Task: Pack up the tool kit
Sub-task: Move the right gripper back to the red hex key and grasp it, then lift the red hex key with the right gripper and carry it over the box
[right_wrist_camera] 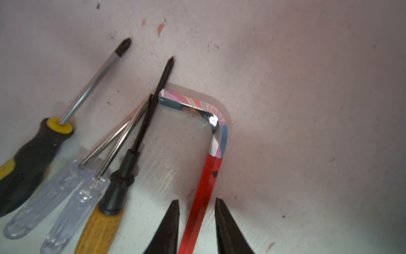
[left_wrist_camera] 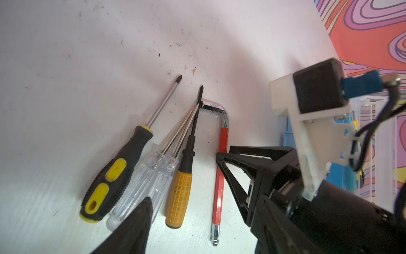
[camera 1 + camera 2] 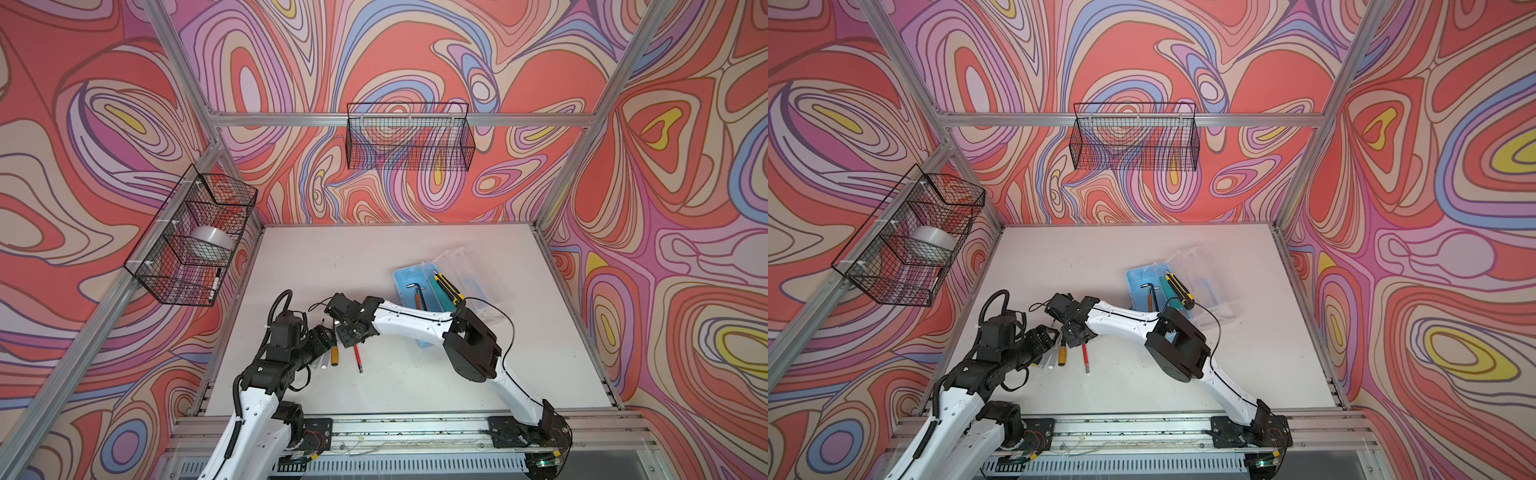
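The right gripper (image 1: 196, 201) straddles the red hex key (image 1: 203, 182)
Its jaws stand slightly apart either side of the shaft, left of the open box (image 3: 402, 284); the left gripper (image 3: 322, 338), spread, hovers by the screwdrivers (image 2: 179, 193) farther left.
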You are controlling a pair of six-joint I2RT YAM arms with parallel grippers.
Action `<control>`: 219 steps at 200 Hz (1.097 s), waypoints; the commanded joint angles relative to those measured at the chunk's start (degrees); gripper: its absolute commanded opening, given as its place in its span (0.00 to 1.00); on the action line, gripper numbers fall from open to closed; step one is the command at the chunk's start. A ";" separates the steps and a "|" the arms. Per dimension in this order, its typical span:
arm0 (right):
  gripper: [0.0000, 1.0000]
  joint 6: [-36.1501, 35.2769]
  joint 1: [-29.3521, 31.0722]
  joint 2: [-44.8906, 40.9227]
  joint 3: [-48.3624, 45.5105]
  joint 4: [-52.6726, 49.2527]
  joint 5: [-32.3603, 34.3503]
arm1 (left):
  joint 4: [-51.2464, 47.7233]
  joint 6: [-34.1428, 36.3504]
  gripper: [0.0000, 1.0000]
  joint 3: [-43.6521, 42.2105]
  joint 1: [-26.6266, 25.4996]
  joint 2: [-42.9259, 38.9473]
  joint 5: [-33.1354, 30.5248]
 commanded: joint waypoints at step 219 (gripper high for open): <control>0.15 0.76 -1.35 3.68 1.17 -6.76 9.04 | 1.34 -0.18 0.76 -1.62 0.28 2.36 -0.82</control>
